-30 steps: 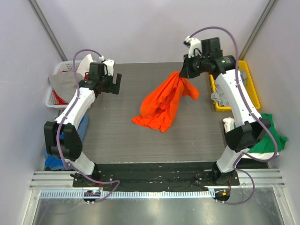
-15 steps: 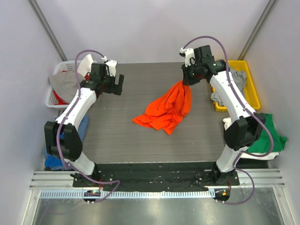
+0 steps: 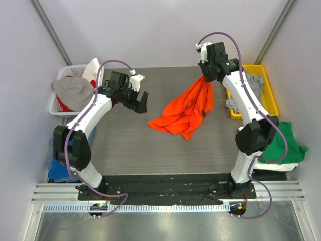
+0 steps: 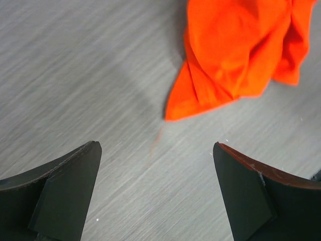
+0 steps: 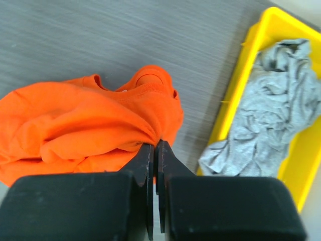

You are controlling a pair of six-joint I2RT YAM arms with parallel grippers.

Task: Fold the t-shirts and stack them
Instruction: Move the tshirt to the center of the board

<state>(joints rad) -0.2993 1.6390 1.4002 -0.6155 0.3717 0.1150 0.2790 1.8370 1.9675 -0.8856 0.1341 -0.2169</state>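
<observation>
Right gripper (image 5: 155, 145) pinches the orange t-shirt (image 3: 185, 110), which drapes onto the dark grey streaked table (image 3: 150, 145) beside the yellow bin (image 3: 271, 93). Left gripper (image 4: 155, 148) gapes wide farther off, and pale walls (image 3: 150, 30) enclose everything.

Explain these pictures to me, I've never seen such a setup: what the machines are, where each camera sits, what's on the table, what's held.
Two robot arms stand at the near edge of a table. The wide picture looks down from above; the other two come from cameras on the arms' wrists. The right gripper is shut on a pinch of the orange shirt, holding one end up while the rest lies crumpled on the table. The left gripper is open and empty, above the table near the shirt's edge. A yellow bin at the right holds a grey shirt; a white basket at the left holds more cloth.
</observation>
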